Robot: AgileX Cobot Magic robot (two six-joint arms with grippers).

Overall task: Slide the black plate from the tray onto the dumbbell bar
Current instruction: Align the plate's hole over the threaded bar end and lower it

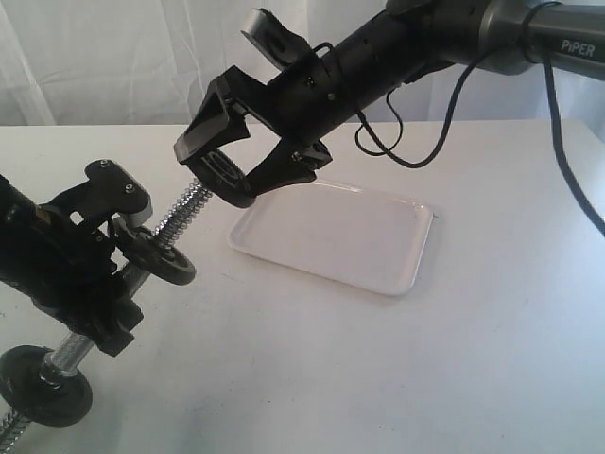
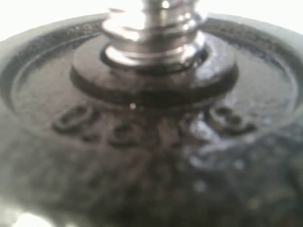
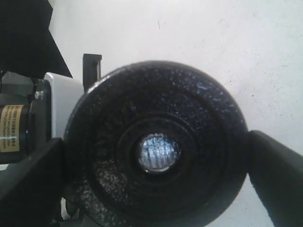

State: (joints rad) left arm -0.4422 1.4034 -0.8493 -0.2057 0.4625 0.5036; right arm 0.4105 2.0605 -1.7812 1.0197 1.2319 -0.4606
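Note:
My right gripper [image 1: 233, 163] is shut on the black plate [image 1: 230, 192], which hangs in the air to the left of the white tray [image 1: 378, 265]. In the right wrist view both fingers [image 3: 279, 179] press the plate's [image 3: 199, 118] rim. The threaded tip of the dumbbell bar [image 3: 158, 152] shows through the plate's hole. The chrome dumbbell bar [image 1: 184, 210] slants up from the lower left, its tip right at the plate. My left gripper [image 1: 112, 301] clamps its middle, between two black discs [image 1: 166, 262]. The left wrist view shows only one disc [image 2: 151, 156] and the thread [image 2: 154, 33].
The tray has nothing on it and lies on the white table [image 1: 397, 378]. A lower disc [image 1: 44, 385] sits near the bar's bottom end, close to the table's front left. The right arm's cable [image 1: 416, 156] hangs above the tray's far side.

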